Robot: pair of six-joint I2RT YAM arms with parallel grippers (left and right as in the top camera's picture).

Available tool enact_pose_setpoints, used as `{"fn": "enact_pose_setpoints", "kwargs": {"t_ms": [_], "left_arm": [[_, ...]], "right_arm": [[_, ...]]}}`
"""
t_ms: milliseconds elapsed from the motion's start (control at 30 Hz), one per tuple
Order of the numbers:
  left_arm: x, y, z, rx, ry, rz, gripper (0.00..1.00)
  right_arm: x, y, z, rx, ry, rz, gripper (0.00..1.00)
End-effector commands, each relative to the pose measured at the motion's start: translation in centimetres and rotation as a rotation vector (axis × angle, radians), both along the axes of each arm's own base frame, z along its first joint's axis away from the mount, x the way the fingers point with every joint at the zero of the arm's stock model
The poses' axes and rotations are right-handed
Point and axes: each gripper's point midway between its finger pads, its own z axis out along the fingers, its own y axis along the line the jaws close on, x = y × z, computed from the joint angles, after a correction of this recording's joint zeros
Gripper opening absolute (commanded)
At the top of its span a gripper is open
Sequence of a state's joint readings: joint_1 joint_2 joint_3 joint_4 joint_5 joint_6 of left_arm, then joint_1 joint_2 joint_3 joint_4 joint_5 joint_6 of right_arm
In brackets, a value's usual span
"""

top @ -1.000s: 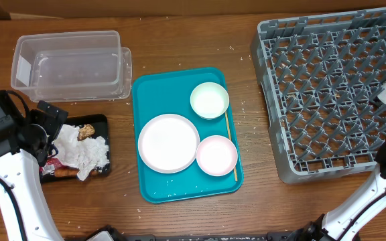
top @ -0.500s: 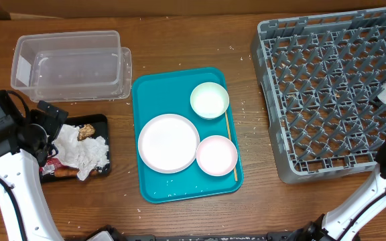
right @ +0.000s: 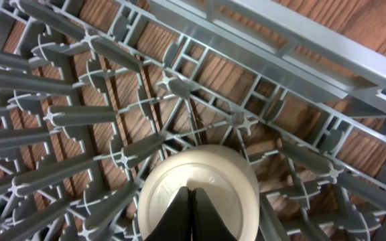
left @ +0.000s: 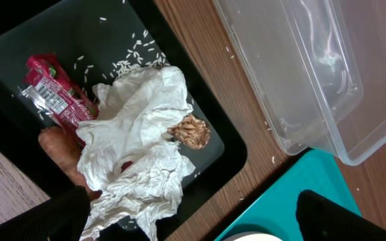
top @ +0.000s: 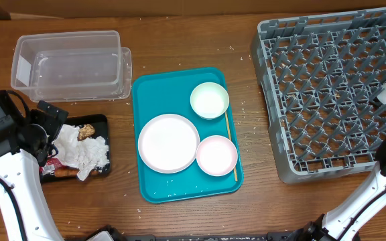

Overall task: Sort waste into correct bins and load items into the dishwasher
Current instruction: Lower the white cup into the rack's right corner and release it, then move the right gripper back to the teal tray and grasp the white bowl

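Over rack point(right: 59, 87), R gripper point(right: 189, 201) closed over cup point(right: 226, 181); L gripper point(left: 200, 217) wide.

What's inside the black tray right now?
The black tray holds crumpled napkins, a red wrapper, a carrot, a brown food bit and scattered rice grains. The napkins cover part of the wrapper and carrot; anything beneath them cannot be seen.

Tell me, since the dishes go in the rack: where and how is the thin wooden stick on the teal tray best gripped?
Probably from straight above, pinching the wooden stick across its width in the stretch between the saucer and the pink plate. It lies flat along the teal tray's right rim, so that gap leaves most room either side.
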State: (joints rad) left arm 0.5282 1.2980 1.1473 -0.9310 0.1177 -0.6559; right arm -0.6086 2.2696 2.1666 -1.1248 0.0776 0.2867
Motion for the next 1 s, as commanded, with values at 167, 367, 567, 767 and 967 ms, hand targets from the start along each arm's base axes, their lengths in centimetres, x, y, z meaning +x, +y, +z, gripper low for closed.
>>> {"fn": "enact_pose_setpoints", "kwargs": {"t_ms": [167, 367, 567, 767, 967], "left_arm": [[0.3, 0.2, 0.6, 0.001, -0.017, 0.009, 1.0], [0.3, 0.2, 0.6, 0.001, -0.017, 0.008, 1.0], [0.3, 0.2, 0.6, 0.001, -0.017, 0.008, 1.0], [0.3, 0.2, 0.6, 0.001, -0.017, 0.009, 1.0], [0.3, 0.2, 0.6, 0.001, -0.017, 0.009, 1.0]], "right_arm": [[-1.3, 0.9, -0.6, 0.044, 0.056, 0.0, 0.04], [-1.9, 1.3, 2.7, 0.028, 0.015, -0.026, 0.04], [-2.7, 1.8, 5.7, 0.009, -0.024, -0.042, 0.05], [-1.8, 4.2, 10.0, 0.051, -0.159, 0.008, 0.12], [2.2, 17.5, 15.9, 0.308, -0.406, 0.465, 0.25]]}}
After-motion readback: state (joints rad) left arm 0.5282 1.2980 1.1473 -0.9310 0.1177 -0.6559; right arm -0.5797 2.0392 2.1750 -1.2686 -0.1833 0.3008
